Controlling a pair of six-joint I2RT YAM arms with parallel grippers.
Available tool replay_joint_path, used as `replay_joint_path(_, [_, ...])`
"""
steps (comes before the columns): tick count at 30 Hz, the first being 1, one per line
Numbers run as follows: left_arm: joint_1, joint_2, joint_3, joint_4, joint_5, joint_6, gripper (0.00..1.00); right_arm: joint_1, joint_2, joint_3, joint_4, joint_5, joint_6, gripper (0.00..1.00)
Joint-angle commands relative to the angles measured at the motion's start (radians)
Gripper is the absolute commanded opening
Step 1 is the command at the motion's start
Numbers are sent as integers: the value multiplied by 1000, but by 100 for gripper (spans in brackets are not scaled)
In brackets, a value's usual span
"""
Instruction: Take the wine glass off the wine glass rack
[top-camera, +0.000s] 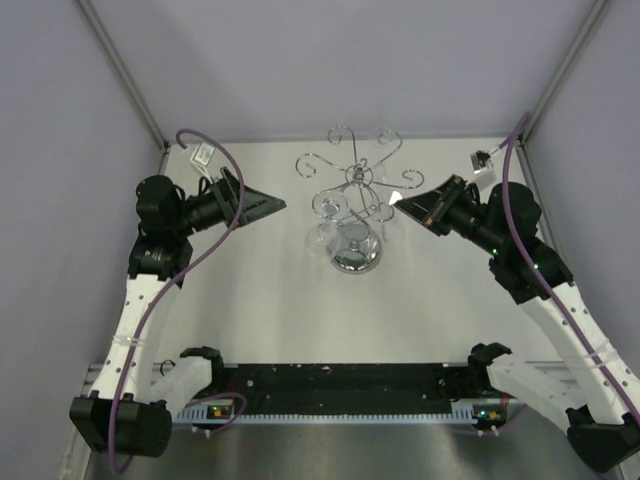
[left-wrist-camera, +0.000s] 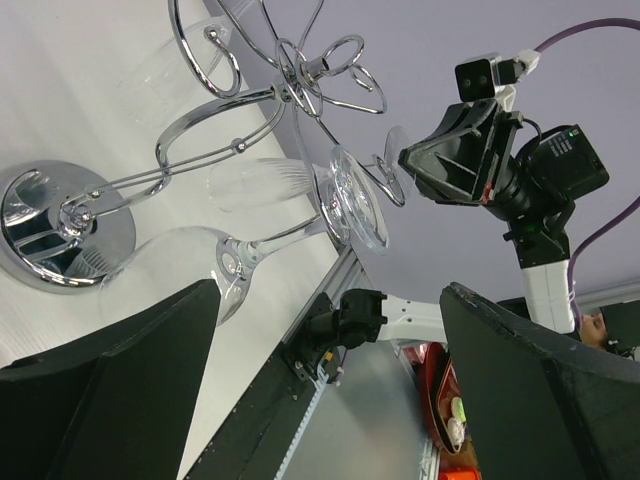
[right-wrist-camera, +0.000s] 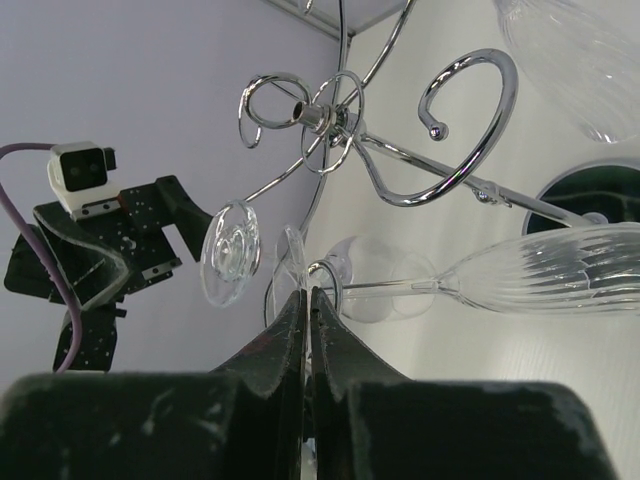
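The chrome wine glass rack (top-camera: 357, 178) stands at the table's middle on its mirrored base (top-camera: 357, 252). It also shows in the left wrist view (left-wrist-camera: 290, 85) and the right wrist view (right-wrist-camera: 325, 115). Three clear glasses hang from its arms. A ribbed wine glass (right-wrist-camera: 560, 270) hangs with its foot (left-wrist-camera: 395, 150) at my right gripper (right-wrist-camera: 308, 292), which looks shut on the foot's rim, right of the rack (top-camera: 400, 200). Another glass (left-wrist-camera: 190, 270) hangs on the left side. My left gripper (left-wrist-camera: 330, 290) is open and empty, left of the rack (top-camera: 278, 205).
Grey walls close in the table on the left, right and back. A black rail (top-camera: 340, 385) runs along the near edge between the arm bases. A red tray (left-wrist-camera: 440, 400) with small items lies beyond the table's edge.
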Motion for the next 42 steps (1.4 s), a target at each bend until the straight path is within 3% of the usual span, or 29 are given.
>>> replay_joint_path(1, [-5, -8, 0, 39, 14, 22, 98, -6, -31, 5, 20, 16, 6, 0])
replay_joint_path(20, [-7, -25, 3, 28, 9, 19, 98, 52, -49, -15, 80, -47, 76, 0])
replay_joint_path(42, [-7, 1, 17, 31, 15, 16, 98, 75, -9, 9, 112, 106, 294, 0])
